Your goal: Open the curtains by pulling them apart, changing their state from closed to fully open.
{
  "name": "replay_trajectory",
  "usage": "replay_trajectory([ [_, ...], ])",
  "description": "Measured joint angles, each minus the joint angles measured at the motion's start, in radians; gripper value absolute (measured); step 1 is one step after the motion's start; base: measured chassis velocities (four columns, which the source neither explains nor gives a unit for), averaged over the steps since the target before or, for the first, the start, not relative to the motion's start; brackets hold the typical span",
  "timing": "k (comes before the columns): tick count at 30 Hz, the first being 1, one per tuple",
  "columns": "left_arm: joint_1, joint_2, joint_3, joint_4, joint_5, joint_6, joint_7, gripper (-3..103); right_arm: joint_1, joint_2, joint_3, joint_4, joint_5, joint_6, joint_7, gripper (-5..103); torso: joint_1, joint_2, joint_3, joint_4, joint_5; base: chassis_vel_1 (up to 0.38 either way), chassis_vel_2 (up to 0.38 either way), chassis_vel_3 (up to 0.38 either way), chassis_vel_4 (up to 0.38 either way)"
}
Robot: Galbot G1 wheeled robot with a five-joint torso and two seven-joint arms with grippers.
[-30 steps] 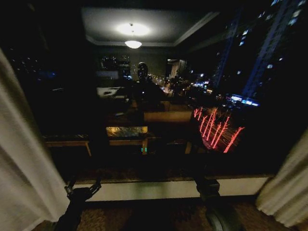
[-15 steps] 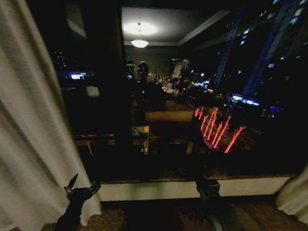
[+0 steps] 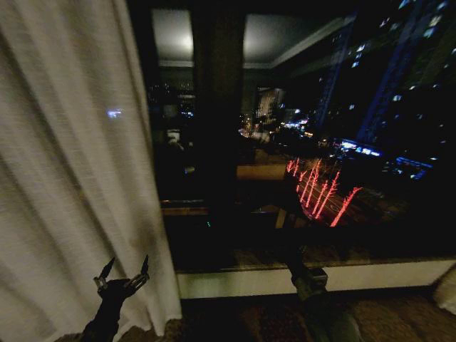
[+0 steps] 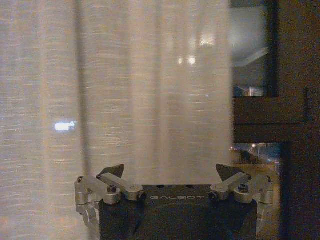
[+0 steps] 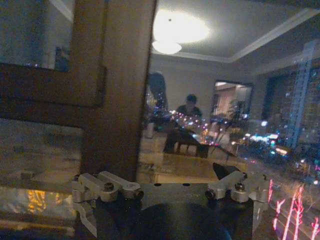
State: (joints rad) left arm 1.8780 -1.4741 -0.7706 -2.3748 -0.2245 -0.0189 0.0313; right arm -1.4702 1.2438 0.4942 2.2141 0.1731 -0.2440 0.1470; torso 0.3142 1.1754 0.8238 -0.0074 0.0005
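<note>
The left panel of the curtains (image 3: 71,178) hangs sheer and cream-white, pleated, down the left side of the head view. A city light glows through it. A corner of the right panel (image 3: 447,288) peeks in at the lower right. My left gripper (image 3: 125,274) stands open just in front of the left panel's lower inner edge, holding nothing. In the left wrist view the same gripper (image 4: 170,172) faces the fabric (image 4: 125,90) with its fingers spread. My right gripper (image 5: 170,172) is open too, pointing at the dark window frame (image 5: 120,75).
Between the panels is a dark window (image 3: 320,142) with night city lights and the room's reflection. A pale sill (image 3: 370,274) runs below the glass. A wooden mullion (image 3: 217,107) stands just right of the left panel. Patterned carpet (image 3: 399,317) lies underfoot.
I have moved left along the window: the left panel now takes far more of the picture and the right panel has slid almost out. Both grippers keep their places in the picture, still open.
</note>
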Motion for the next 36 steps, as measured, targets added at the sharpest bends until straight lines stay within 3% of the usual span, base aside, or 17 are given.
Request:
replay_trajectory([
  [6,-0.026,0.008,0.017,0.008,0.016,0.015,0.002,100,0.004,-0.009,0.017,0.006,0.041,0.003,0.015,100,0.000,0.000,0.000,-0.0001,-0.0011,0.161,0.179,-0.168,-0.183],
  [14,-0.125,0.051,0.030,0.059,0.009,0.068,0.004,100,0.000,-0.012,0.011,0.007,0.045,0.003,0.027,100,0.000,0.000,0.000,-0.0004,0.0007,0.007,0.009,0.007,0.005],
  [17,-0.220,0.109,0.041,0.096,-0.032,0.130,0.003,100,-0.017,-0.019,0.013,0.014,0.045,0.003,0.043,100,0.000,0.000,0.000,-0.0004,0.0002,-0.030,-0.020,0.033,0.036],
  [26,-0.410,0.208,0.078,0.215,-0.109,0.226,-0.023,100,-0.024,-0.050,0.036,0.022,0.058,0.002,0.077,100,0.000,0.000,0.000,-0.0002,-0.0005,0.000,0.000,0.000,0.000],
  [36,-0.488,0.270,0.109,0.258,-0.153,0.288,-0.025,100,0.036,-0.070,0.040,-0.012,0.084,0.000,0.089,100,0.000,0.000,0.000,-0.0001,-0.0003,0.000,0.000,0.000,0.000],
])
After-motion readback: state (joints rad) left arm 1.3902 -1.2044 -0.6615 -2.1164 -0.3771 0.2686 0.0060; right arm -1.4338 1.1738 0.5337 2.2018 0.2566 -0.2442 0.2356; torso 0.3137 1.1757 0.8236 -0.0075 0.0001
